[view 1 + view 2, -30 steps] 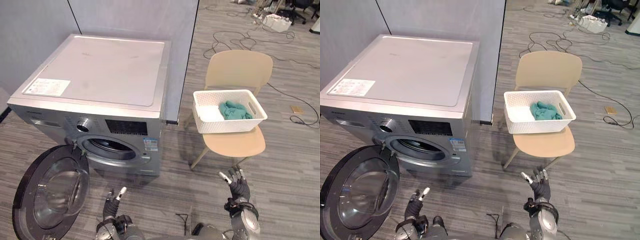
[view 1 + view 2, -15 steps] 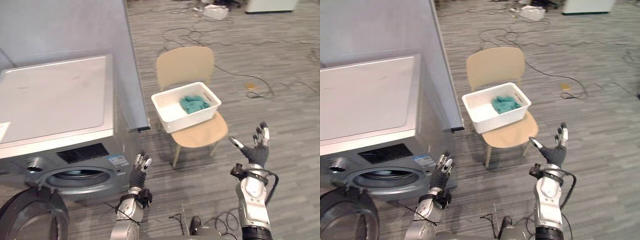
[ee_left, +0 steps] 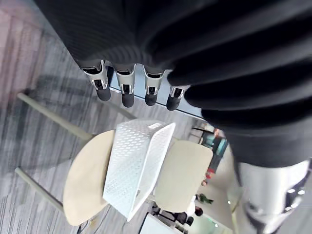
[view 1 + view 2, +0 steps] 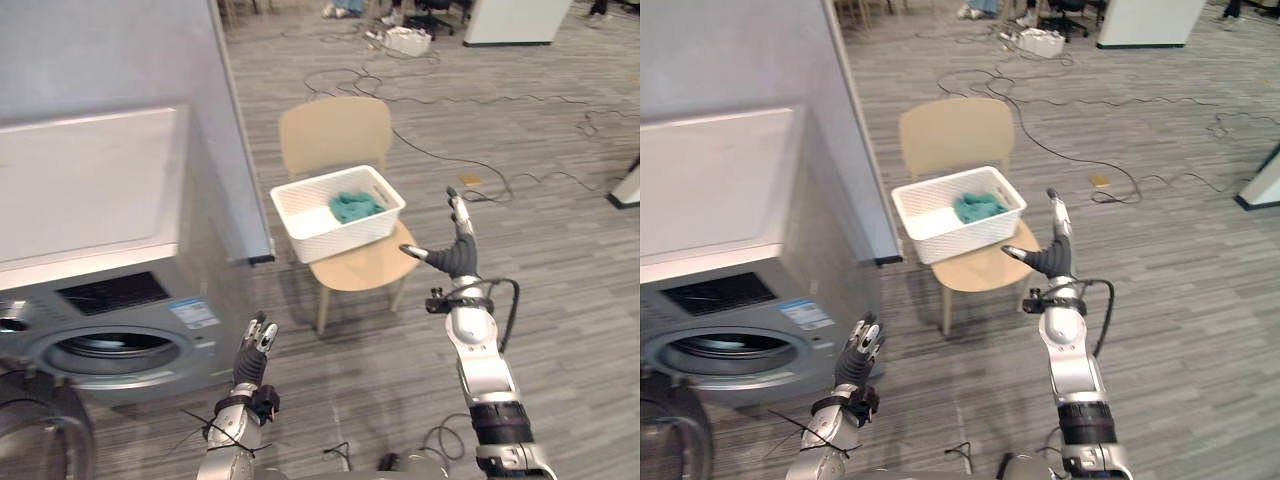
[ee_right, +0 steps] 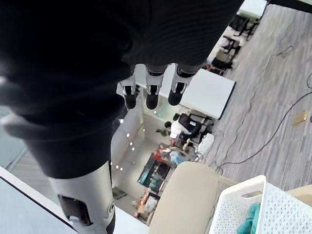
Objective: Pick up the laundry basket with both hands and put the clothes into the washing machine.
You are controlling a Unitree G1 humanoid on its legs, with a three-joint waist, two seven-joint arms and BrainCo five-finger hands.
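A white perforated laundry basket [image 4: 300, 213] stands on the seat of a beige chair [image 4: 340, 138], with a teal cloth [image 4: 351, 206] lying in its right half. The silver washing machine [image 4: 90, 190] stands at the left, its round drum opening [image 4: 108, 348] facing me and its door [image 4: 40, 435] swung down at the lower left. My right hand [image 4: 455, 250] is raised open just right of the basket, apart from it. My left hand [image 4: 254, 345] is low, open, in front of the machine and well short of the chair. The basket [image 3: 136, 165] also shows past the left fingers.
A grey partition wall [image 4: 120, 50] rises behind the machine, ending beside the chair. Cables [image 4: 480, 110] trail over the floor behind and right of the chair. A white cabinet [image 4: 505, 18] stands at the far back.
The camera has swung further right, so machine and chair slid left in view. My right hand rose and came in close to the basket's right side. My left hand rose less.
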